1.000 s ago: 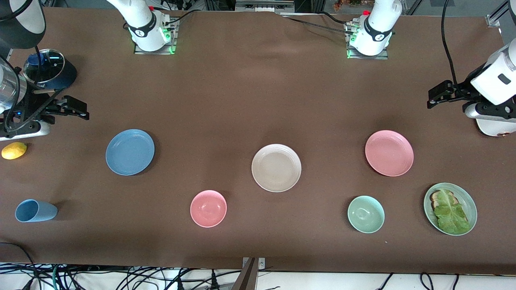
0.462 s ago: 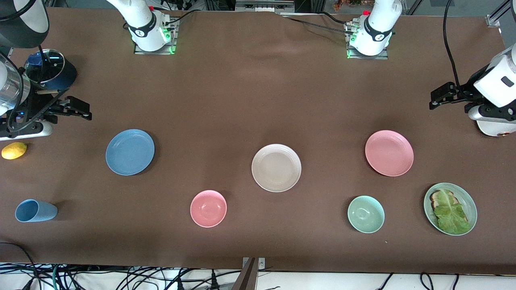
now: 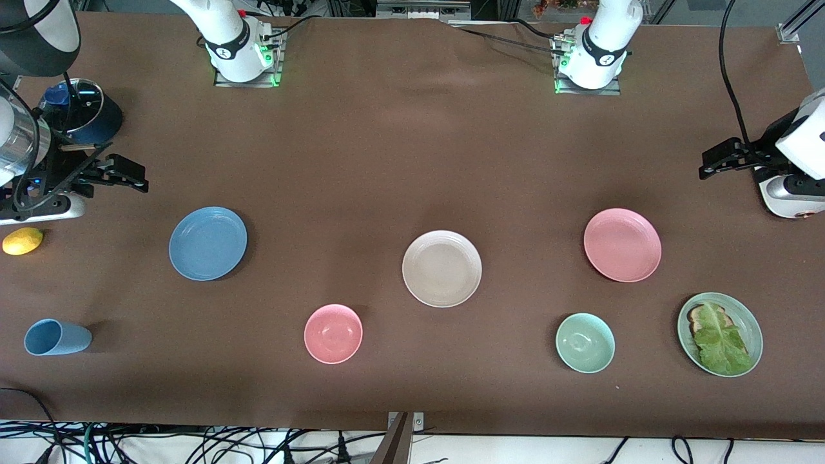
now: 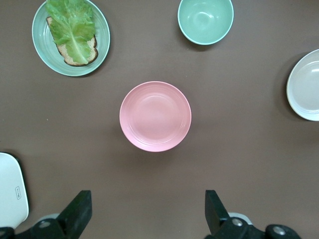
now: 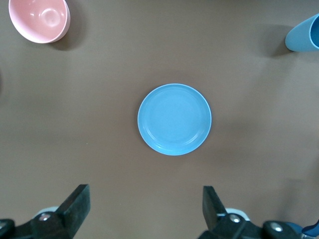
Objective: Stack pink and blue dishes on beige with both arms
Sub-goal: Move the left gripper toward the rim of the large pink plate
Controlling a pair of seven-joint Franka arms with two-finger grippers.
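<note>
Front view: stacking not yet begun; flat cream-beige plate (image 3: 441, 268) sits mid-table between mid-blue plate (image 3: 207, 243) and pale pink plate (image 3: 622, 244). Right claw (image 5: 144, 209) and left claw (image 4: 148, 211) hover spread, empty; next, each should descend onto its plate's rim.

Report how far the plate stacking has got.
Nothing is stacked: the beige plate is bare, and the blue plate and pink plate lie apart on the table. The open left pincer and right pincer hold nothing. Both pickups and placements remain.
</note>
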